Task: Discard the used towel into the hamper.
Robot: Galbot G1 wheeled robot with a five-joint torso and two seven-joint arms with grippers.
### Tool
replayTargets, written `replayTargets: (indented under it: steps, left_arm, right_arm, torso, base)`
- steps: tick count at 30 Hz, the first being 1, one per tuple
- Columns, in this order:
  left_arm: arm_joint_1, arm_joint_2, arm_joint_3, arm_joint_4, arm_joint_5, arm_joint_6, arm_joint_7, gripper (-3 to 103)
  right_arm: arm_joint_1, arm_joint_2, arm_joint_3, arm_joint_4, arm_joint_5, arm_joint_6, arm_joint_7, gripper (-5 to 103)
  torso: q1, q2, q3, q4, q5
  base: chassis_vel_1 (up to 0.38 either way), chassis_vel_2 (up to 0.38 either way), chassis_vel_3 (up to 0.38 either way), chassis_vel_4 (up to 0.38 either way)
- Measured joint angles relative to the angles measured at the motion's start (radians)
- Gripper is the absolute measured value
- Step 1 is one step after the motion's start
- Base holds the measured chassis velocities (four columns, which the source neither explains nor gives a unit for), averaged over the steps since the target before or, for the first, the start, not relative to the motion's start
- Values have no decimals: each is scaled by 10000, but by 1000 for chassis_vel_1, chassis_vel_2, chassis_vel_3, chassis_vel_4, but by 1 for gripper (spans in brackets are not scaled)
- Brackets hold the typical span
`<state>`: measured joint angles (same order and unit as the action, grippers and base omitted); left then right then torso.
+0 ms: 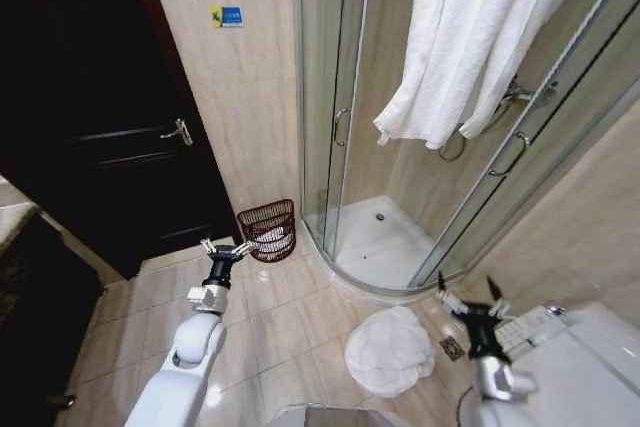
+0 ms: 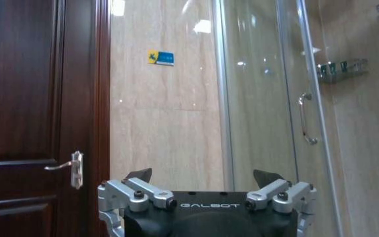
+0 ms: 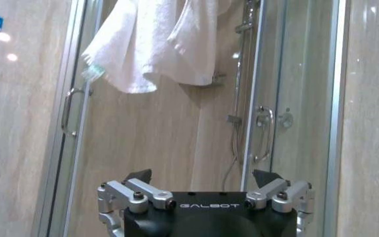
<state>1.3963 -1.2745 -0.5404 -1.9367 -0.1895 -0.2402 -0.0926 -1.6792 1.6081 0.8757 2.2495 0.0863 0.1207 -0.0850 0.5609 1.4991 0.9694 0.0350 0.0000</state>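
Towel first: the crumpled white terry towel [image 1: 389, 350] lies in a heap on the beige tiled floor [image 1: 275, 332], just outside the curved lip of the glass shower enclosure [image 1: 345, 117] and close to the white toilet [image 1: 580, 367] at the right edge of the floor. It looks dropped where it was used, which is probably why it counts as the one to discard, while a second large white towel [image 1: 480, 37] hangs neatly over the top of the shower glass.

The small dark red-brown wire hamper [image 1: 268, 230] stands on the floor in the corner where the tiled wall meets the shower frame, near the dark wooden door [image 1: 100, 127]. Something pale lies inside it already; what it is I cannot tell.

The left claw [image 1: 222, 248] hovers well above and short of the hamper, released and empty, fingers spread. The right claw [image 1: 470, 305] hangs above the floor near the heaped towel, also released and grasping nothing. Judging by this, the pickup is not yet done; the right arm seems better placed for the grab.
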Motion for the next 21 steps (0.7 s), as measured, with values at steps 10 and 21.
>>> replayTargets:
  steps: [10,21]
  left_arm:
    - [108,-52,-28,-29,287,-39,-9,100]
    - [184,-276,-49,-113,676,-203,-16,100]
  right_arm:
    - [716,-276,-95,360,96,-626,172,100]
    - [2227,-914,-393,1011,191,-1761,549,100]
  torso:
    - [0,12,4,-4,2]
    - [6,15,8,-5,1]
  base:
    - [0,0,0,0]
    - [0,0,0,0]
